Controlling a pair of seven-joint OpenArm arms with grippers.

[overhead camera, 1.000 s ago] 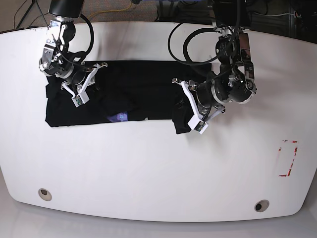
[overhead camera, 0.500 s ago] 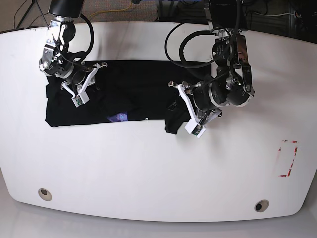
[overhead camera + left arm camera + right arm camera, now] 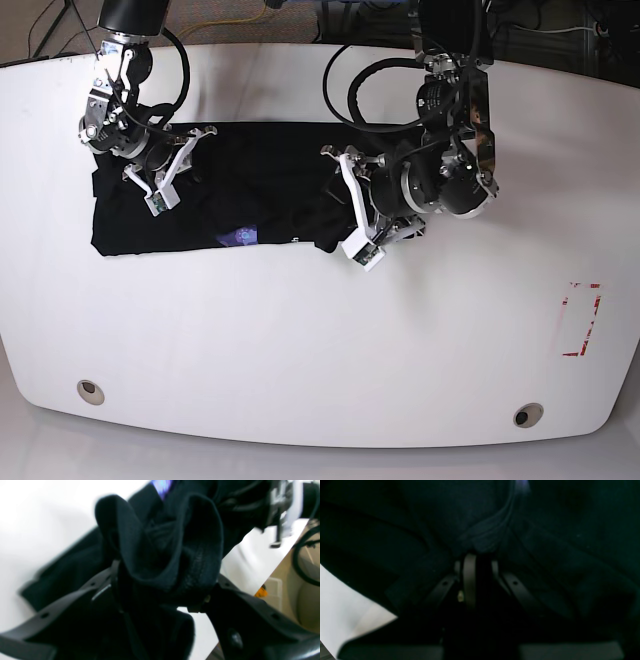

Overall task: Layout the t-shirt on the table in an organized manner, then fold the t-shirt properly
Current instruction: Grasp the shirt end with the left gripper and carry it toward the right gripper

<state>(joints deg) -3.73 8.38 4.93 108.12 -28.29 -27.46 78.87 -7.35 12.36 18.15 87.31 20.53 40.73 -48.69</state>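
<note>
black t-shirt (image 3: 260,170), seemingly purple patch (image 3: 240,237), white table (image 3: 300,340)

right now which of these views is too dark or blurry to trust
Right wrist view: nearly black, the t-shirt fills it, only a corner of table is bright. Left wrist view: motion-smeared, the bunched cloth in the left end effector is soft, white background blown out. Base view: sharp and evenly lit, mild glare on the tabletop.

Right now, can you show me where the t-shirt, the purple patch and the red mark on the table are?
t-shirt (image 3: 255,180): base view, the flat black middle.
purple patch (image 3: 241,237): base view, the patch at the shirt's near edge.
red mark (image 3: 582,320): base view, inside the red outline near the table's edge.
</note>
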